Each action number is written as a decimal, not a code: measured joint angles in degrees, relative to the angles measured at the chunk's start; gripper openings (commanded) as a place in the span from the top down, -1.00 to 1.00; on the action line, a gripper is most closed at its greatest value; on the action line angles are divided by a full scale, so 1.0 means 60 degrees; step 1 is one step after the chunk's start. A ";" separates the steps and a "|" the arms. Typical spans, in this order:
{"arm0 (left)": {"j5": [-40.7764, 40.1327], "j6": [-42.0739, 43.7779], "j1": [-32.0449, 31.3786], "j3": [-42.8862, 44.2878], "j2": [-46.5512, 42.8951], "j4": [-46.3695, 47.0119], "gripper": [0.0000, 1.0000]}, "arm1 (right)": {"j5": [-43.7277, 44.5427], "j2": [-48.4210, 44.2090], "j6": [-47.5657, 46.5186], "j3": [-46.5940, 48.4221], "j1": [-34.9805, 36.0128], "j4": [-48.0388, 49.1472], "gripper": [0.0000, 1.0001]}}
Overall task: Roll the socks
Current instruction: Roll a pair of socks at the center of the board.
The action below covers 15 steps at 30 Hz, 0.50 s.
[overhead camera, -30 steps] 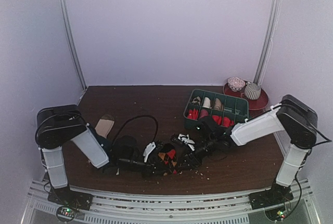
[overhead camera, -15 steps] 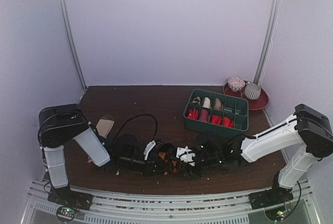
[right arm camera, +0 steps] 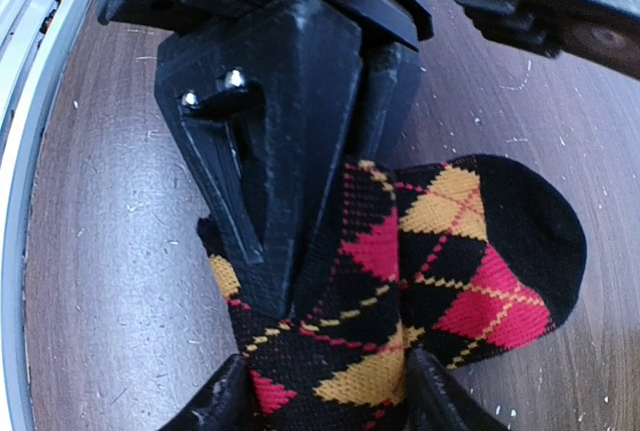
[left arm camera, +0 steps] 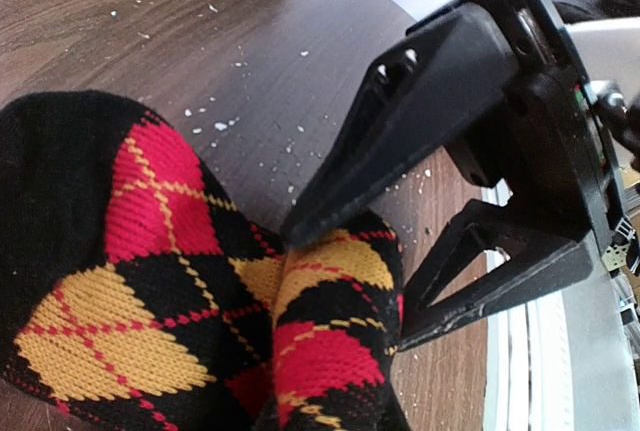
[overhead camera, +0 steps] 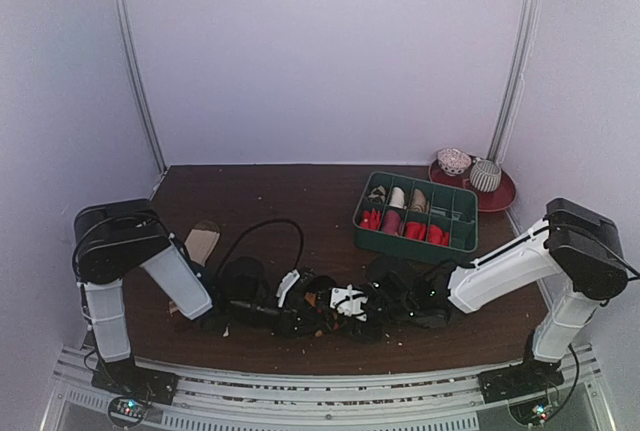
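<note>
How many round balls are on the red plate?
2: a white patterned ball on the left of the red plate, a grey ribbed ball right of it. None visibly hidden.

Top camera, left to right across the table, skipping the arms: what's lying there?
beige piece → argyle sock → green divided tray → red plate carrying two patterned balls
</note>
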 measured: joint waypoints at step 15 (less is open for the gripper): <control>-0.0444 0.0565 0.0182 -0.0415 -0.0878 -0.0488 -0.06 | -0.2124 0.1031 0.1064 0.1231 -0.0729 -0.0499 0.79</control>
